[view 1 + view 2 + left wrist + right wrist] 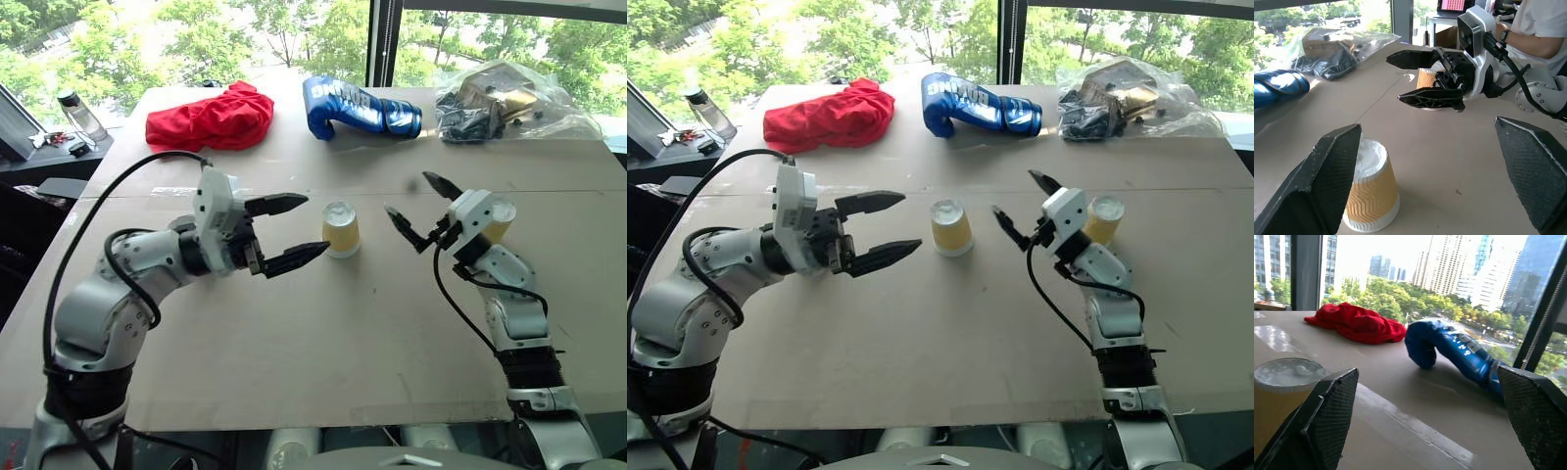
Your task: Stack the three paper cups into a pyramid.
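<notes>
The cup in the middle of the table [340, 231] stands upside down, wide white rim on the brown tabletop [323, 343] and white base up, so its long axis runs straight up. It sits at the centre of the left eye view, between the two arms. The left gripper [294, 235] lies just to the left of it in the frame, its black fingers spread apart and pointing level at the cup's side, one tip level with the base and the other near the rim. Nothing is held. That arm looks the nearer one, so I would judge a short push toward the frame's right would put the cup between its fingers.

The right gripper [419, 211] is right of centre, fingers also parted and empty, tips aimed at the cup from the other side but farther off. A second cup [499, 221] stands just behind that wrist, partly hidden by it.

Both cups have tan ribbed sides with white ends and look upright and undented. I see only two; where the third is I cannot tell.

Along the top of the frame lie a red cloth [211, 118], a blue boxing glove [358, 110] and a clear plastic bag [509, 103].
</notes>
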